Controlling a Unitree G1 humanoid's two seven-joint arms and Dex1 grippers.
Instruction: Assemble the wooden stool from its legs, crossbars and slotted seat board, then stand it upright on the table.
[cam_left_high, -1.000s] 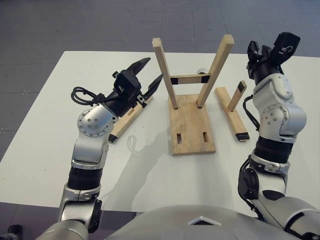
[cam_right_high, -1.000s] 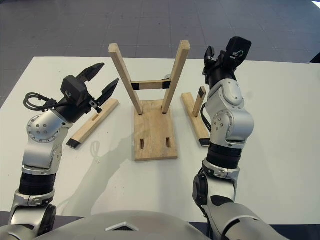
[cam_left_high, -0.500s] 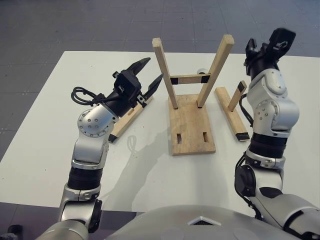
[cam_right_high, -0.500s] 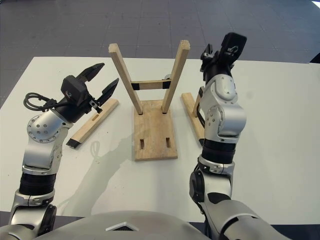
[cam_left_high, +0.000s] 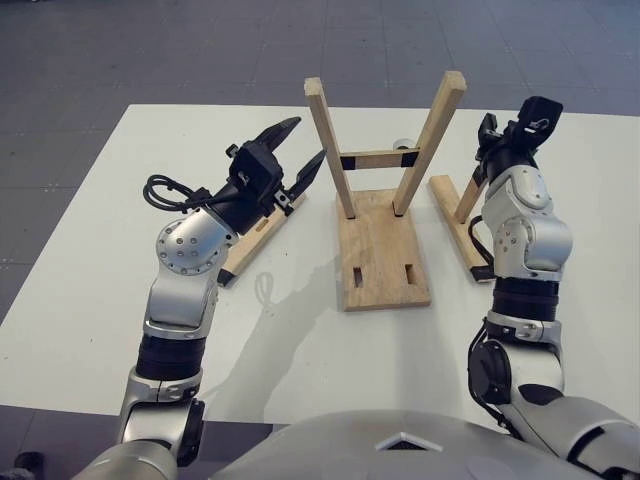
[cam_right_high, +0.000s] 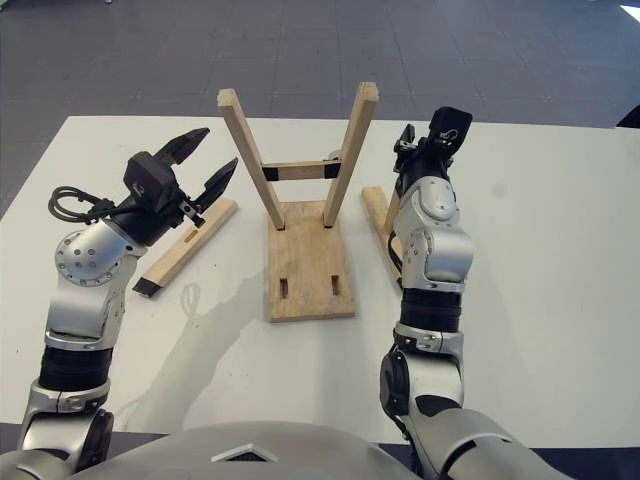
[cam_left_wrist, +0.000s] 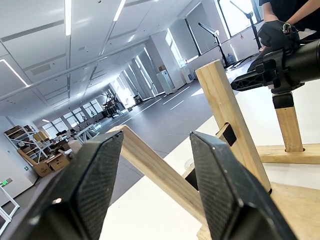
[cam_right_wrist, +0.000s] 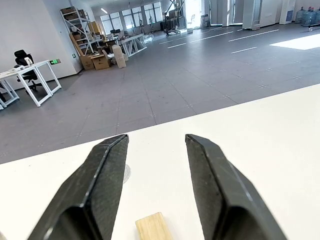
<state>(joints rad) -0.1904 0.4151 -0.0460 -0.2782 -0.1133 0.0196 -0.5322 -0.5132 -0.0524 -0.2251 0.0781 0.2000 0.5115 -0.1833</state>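
Wooden stool, half built: the seat board (cam_left_high: 378, 262) lies flat in the middle of the white table (cam_left_high: 90, 260). Two legs (cam_left_high: 330, 150) stand splayed in its far slots, tied by a crossbar (cam_left_high: 380, 158), and the two near slots are empty. Just beside the board's right edge lies a third leg (cam_left_high: 447, 203), its long axis running from near to far. A short crossbar (cam_left_high: 466, 200) is planted in it, pointing up and leaning a little. The right pincer (cam_right_wrist: 156, 145) is moving, nearly level, close to that short crossbar's top end, fingers apart and pointing away from the robot. The right wrist view shows the third leg's bare far end low between them. On the board's left the fourth leg (cam_left_high: 250, 245) lies flat, slanting away from the robot. The left pincer (cam_left_high: 302, 142) hovers over its far end, fingers likewise spread and holding nothing. The right arm is plainly the nearer to the third leg. A slanted approach could tip the piece.
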